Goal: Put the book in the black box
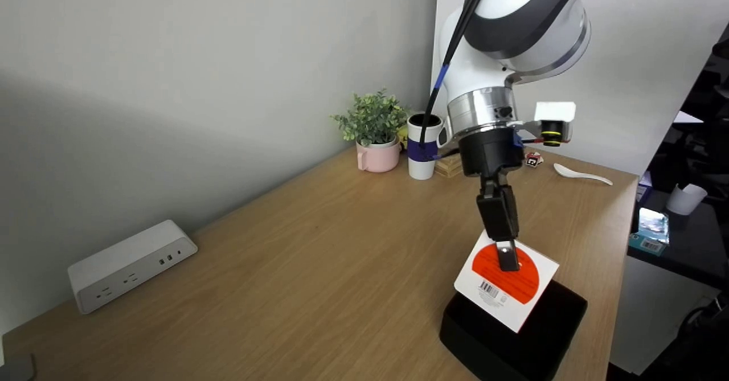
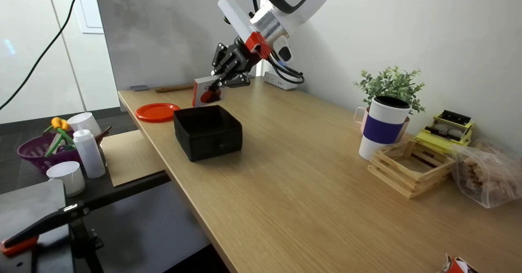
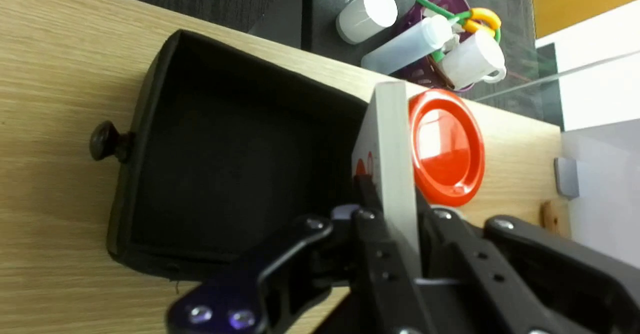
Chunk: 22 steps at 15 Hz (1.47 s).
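Holding book (image 1: 506, 284) between clenched jaws, gripper (image 3: 395, 194) hovers near black box (image 2: 212, 143). Book tilted, near box rim; unclear if over opening or just outside. Box open-topped, on wood-grain table (image 2: 310, 163). Red plate (image 2: 158, 112) near box. Well apart: mug (image 2: 382, 131) just beside potted plant (image 1: 375, 126), white power strip (image 1: 134, 267) by wall (image 1: 199, 50).

An office-like lab, it seems; in an exterior view, white-and-grey jointed robot arm (image 1: 515, 36), upper right; long wood-grain desk (image 1: 319, 278), centre; white rectangular power strip (image 1: 134, 266), lower left.
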Available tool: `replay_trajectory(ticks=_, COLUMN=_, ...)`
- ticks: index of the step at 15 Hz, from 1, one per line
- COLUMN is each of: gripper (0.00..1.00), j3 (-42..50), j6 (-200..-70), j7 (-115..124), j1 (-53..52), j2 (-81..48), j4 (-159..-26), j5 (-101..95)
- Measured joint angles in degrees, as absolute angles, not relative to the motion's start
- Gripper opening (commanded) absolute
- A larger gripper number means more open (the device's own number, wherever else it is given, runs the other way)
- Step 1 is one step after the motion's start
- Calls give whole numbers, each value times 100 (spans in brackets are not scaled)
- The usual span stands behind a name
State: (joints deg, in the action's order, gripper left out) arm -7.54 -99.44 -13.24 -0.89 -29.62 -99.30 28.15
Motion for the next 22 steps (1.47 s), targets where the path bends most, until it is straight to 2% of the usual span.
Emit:
replay_trajectory(ticks=14, gripper=4, j3=-480, j6=-10614, j7=2614, j1=-291, j2=-2714, j4=-10428, j5=2997)
replay_trajectory(ticks=22, gripper=4, j3=-471, j6=-11492, j7=3122, j1=-487, j2=-2355, j4=-10884, j5=2955)
